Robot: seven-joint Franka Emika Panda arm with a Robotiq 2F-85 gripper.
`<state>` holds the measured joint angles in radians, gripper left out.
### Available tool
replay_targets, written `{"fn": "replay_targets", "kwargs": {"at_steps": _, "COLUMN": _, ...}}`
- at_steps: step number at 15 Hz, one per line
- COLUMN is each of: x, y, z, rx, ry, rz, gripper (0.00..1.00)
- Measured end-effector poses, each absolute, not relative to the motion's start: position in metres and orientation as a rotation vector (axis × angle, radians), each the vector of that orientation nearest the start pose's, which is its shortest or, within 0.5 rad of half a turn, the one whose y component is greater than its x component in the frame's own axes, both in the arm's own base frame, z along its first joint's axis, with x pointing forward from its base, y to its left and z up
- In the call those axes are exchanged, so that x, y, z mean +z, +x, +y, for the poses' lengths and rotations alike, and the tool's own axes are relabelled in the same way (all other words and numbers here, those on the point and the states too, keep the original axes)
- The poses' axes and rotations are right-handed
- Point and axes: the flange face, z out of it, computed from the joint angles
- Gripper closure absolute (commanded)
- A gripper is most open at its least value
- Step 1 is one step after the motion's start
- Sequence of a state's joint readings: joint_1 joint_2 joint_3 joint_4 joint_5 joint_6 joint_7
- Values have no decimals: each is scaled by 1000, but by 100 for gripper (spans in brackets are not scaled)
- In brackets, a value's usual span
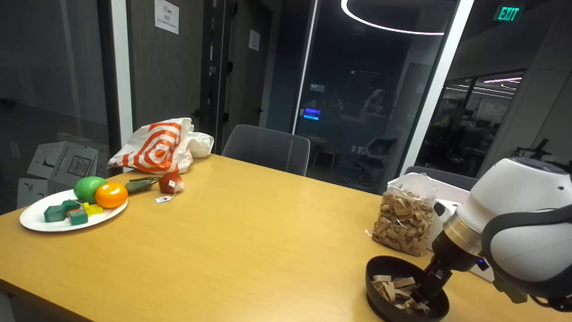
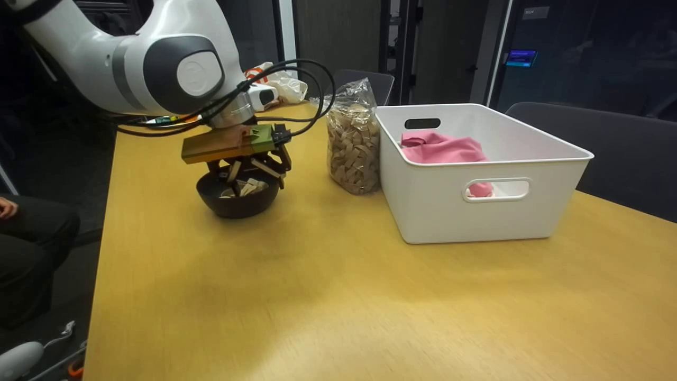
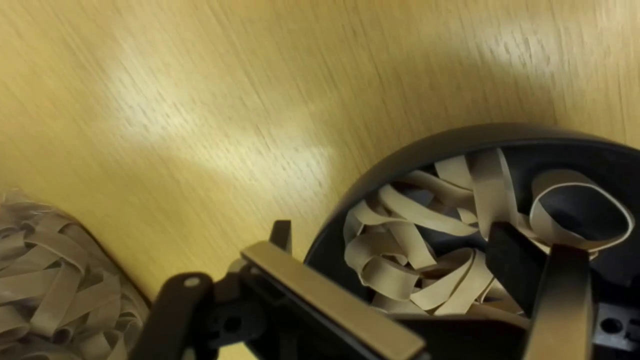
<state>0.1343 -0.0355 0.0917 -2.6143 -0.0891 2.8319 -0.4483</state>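
Black bowl [image 2: 239,206] is sitting on the table [image 1: 250,250], right under the arm [image 2: 190,74]. Tan bands [image 3: 425,213] are lying loose inside, at least one forming a closed loop; the curved wall is likely keeping the pile corralled. Fingers [image 3: 515,265] are standing wide open, gripping nothing I can see. They're straddling the rim: one is hanging inside by the bands, the other just outside. Can't tell if either is touching the bowl. Similar tan strips [image 3: 334,300] are running along both fingers, probably serving as grip padding.

Near the bowl, a clear bag [image 2: 353,151] of more bands is standing upright; packed fill is presumably stiffening it. White bin [image 2: 433,211] is sitting right beside it, maybe propping it too. Bin is holding pink cloth [image 2: 444,149], walls containing the folds.

Far end of the table: white plate [image 1: 32,218] is carrying a green fruit [image 1: 88,188], an orange one [image 1: 111,195] and small blocks [image 1: 78,217], presumably grouping the small stuff together. Red-and-white shopping bag [image 1: 156,152] is slumping past it, probably too soft to stand.
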Motion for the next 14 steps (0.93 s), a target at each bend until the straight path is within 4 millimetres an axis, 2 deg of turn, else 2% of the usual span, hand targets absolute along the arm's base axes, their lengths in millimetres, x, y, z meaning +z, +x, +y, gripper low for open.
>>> {"fn": "replay_targets", "kwargs": {"at_steps": 3, "x": 288, "y": 446, "z": 108, "rx": -414, "ry": -2974, "rz": -1204, "gripper": 0}}
{"fn": "replay_targets", "kwargs": {"at_steps": 10, "x": 315, "y": 453, "z": 92, "rx": -603, "ry": -3070, "rz": -1290, "gripper": 0}}
{"fn": "replay_targets", "kwargs": {"at_steps": 14, "x": 314, "y": 444, "z": 112, "rx": -585, "ry": -3025, "rz": -1249, "gripper": 0}}
